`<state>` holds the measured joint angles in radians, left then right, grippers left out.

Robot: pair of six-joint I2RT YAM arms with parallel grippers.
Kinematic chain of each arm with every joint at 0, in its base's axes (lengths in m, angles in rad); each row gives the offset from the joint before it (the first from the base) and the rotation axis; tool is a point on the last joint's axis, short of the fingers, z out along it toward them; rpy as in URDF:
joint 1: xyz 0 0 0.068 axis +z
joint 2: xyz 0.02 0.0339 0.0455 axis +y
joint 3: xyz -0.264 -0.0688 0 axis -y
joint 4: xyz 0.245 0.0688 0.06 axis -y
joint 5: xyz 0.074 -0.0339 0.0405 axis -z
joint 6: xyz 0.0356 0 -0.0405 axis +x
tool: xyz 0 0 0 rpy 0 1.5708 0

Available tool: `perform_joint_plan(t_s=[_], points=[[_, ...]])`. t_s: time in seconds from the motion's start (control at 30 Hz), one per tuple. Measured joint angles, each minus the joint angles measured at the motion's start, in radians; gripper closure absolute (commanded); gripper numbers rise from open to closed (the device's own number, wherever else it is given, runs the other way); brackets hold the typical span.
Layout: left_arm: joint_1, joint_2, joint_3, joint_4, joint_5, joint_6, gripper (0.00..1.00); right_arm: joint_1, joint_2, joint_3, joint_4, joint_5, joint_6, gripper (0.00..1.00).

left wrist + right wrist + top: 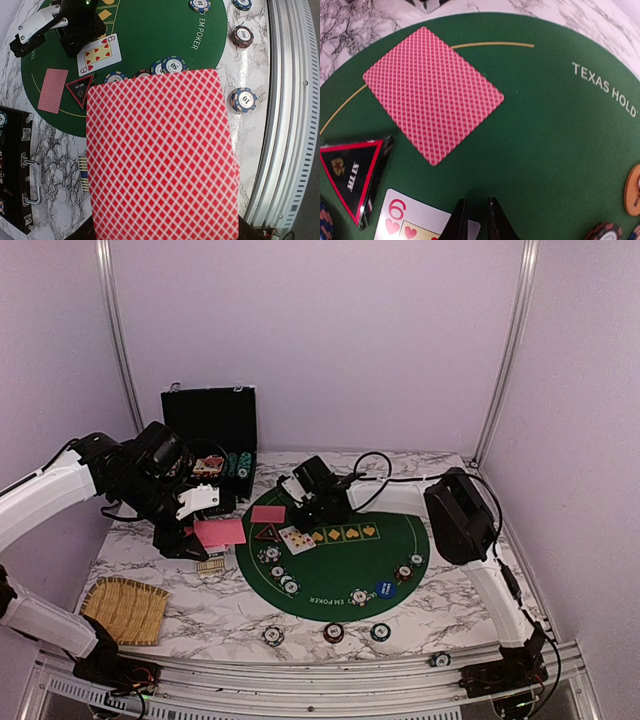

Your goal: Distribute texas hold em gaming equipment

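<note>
dealing cards | left tool (203,523) clamps red-backed card (160,155) | right tool (475,212) near-shut at six of hearts (415,222), grip unclear | next: felt (345,565), 9 o'clock

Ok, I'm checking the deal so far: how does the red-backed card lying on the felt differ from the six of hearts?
The red-backed card lies face down, showing only its lattice back; the six of hearts lies face up. The red-backed card has nothing over it, while the six of hearts has the right gripper right over its edge. The red-backed card lies closer to the felt's rim than the six of hearts. Both lie flat on the green felt.
</note>
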<state>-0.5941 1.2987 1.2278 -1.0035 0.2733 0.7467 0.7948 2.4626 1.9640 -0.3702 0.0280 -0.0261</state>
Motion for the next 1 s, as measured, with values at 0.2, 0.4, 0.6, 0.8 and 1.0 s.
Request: perform_joint_plan(t_s=[0.2, 0.4, 0.6, 0.8, 1.0], points=[[0.002, 0.010, 0.000, -0.001, 0.007, 0.000, 1.00, 0.027, -0.115, -0.181, 0.018, -0.006, -0.011, 0.90], [0.002, 0.010, 0.002, -0.001, 0.008, -0.002, 1.00, 0.048, -0.232, -0.354, 0.025, -0.047, -0.007, 0.92], [0.002, 0.010, 0.003, -0.004, 0.014, -0.002, 1.00, 0.093, -0.290, -0.441, 0.030, -0.076, 0.008, 0.92], [0.002, 0.010, 0.003, -0.006, 0.015, -0.003, 1.00, 0.138, -0.295, -0.457, 0.057, -0.127, 0.061, 0.93], [0.002, 0.010, 0.003, -0.012, 0.016, -0.003, 1.00, 0.158, -0.299, -0.481, 0.101, -0.187, 0.120, 0.93]])
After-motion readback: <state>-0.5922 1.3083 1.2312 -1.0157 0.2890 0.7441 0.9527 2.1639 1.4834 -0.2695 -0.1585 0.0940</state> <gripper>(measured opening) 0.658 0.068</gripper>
